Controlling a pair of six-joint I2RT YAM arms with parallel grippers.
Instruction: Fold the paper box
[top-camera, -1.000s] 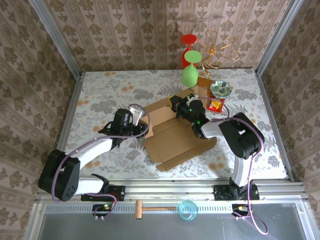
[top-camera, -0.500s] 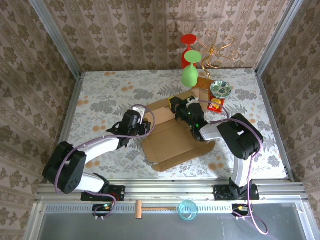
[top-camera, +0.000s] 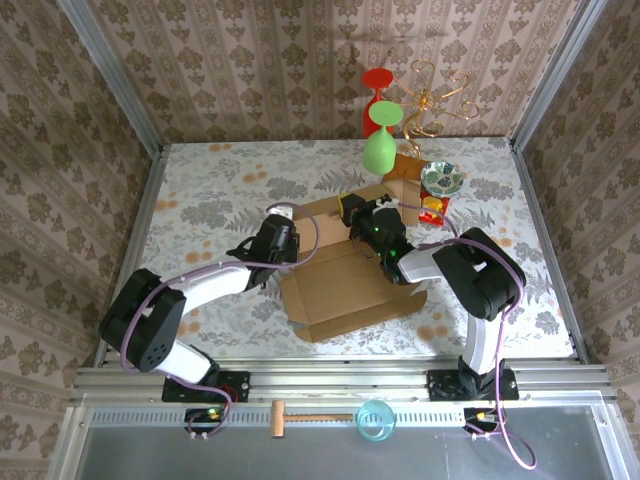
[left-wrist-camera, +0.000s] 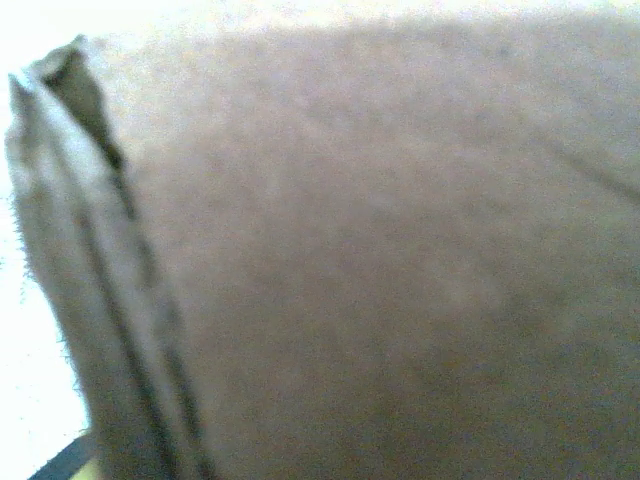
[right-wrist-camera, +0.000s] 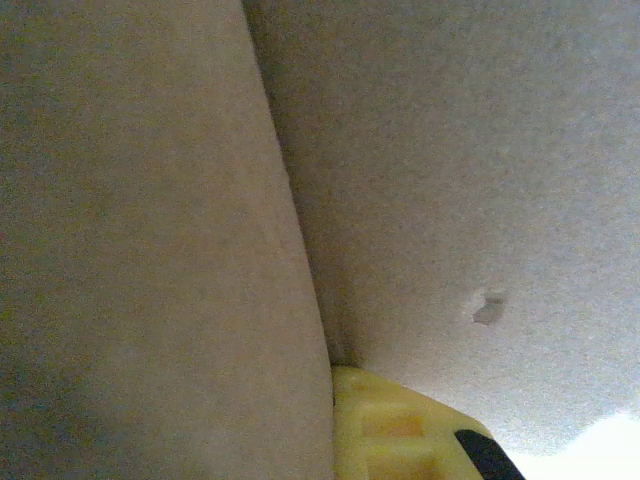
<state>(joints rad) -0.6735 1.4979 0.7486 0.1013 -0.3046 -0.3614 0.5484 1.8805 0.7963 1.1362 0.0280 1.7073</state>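
Floral tabletop (top-camera: 200, 190), mid-frame: looks like we're bracing the paper box (top-camera: 350, 290) from both sides to fold its walls. Right gripper (top-camera: 370, 222) closed tight, left gripper (top-camera: 285, 240) partly open, can't tell if it's closing.

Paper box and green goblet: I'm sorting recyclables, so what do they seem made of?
The paper box: brown corrugated cardboard, matte; the left wrist view shows a layered, fuzzy cut edge. The green goblet: probably plastic, smooth with a slight sheen and even colour, though glass can't be ruled out.
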